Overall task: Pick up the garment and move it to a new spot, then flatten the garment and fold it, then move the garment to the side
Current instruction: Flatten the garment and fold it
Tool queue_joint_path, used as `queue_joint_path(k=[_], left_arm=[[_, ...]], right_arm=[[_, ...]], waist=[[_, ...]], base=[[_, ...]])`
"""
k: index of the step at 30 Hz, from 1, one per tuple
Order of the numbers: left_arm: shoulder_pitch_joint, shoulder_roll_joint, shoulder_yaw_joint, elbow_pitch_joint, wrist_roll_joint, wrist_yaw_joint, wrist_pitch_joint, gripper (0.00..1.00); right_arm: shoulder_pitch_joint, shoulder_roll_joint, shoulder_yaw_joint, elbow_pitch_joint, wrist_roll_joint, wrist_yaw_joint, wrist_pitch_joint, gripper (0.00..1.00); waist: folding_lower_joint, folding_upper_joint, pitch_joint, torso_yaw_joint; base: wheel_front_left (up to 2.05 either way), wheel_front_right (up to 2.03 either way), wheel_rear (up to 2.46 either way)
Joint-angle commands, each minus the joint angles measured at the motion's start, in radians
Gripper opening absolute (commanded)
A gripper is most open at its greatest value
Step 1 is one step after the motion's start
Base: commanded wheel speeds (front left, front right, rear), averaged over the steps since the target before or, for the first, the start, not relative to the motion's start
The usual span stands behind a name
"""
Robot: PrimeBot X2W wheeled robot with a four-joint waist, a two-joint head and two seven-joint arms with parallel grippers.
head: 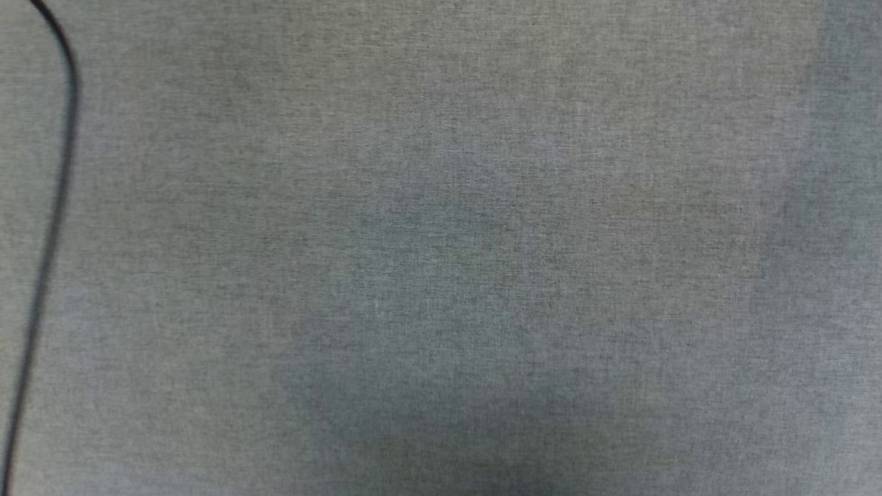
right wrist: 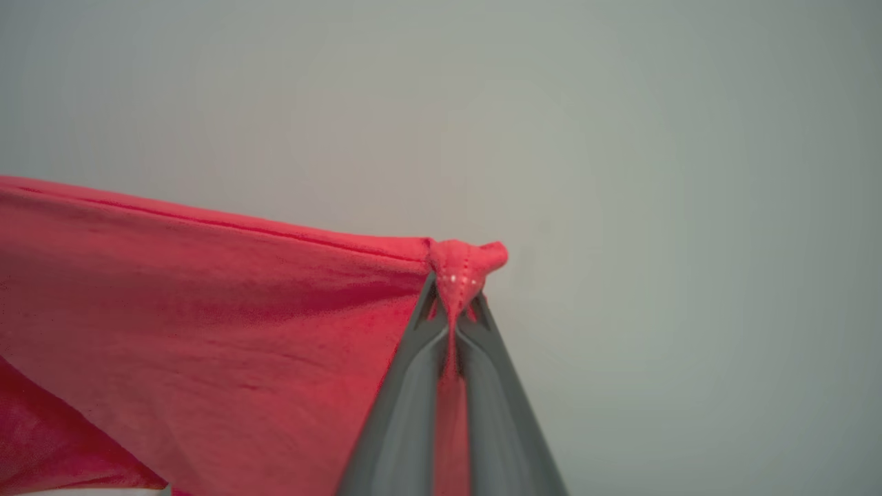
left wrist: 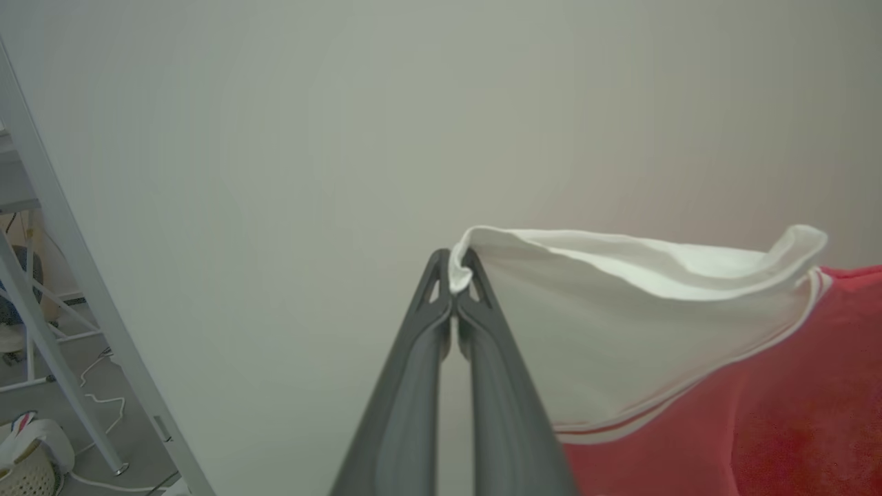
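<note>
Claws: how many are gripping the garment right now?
2. The left claw is shut on the garment at its white sleeve edge; the right claw is shut on a red corner.

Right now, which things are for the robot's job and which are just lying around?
For the job: shirt, pinched by the left gripper at its white sleeve and by the right gripper at a red corner.
Lying around: black cable, basket, white cord.
</note>
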Motion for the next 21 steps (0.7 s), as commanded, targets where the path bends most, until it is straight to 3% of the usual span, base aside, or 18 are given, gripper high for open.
queue_joint_path(k=[1, 12, 21], left_arm=[[0.065, -0.013, 0.018, -0.028, -0.017, -0.005, -0.007, 0.0], [0.572, -0.062, 0.058, -0.225, -0.006, -0.018, -0.007, 0.0], [0.954, -0.034, 0.04, -0.294, -0.005, -0.018, -0.007, 0.0]], right_arm=[[0.045, 0.001, 0.011, 0.015, 0.007, -0.002, -0.033, 0.0], [0.362, 0.018, 0.162, 0.058, 0.153, -0.002, -0.127, 0.0], [0.657, -0.029, 0.367, -0.024, 0.355, -0.002, -0.119, 0.0]], waist=[[-0.0002, 0.011, -0.021, 0.014], [-0.0002, 0.011, -0.201, 0.031], [-0.0002, 0.011, -0.37, 0.045]], base=[[0.0, 0.0, 0.0], [0.0, 0.0, 0.0], [0.0, 0.0, 0.0]])
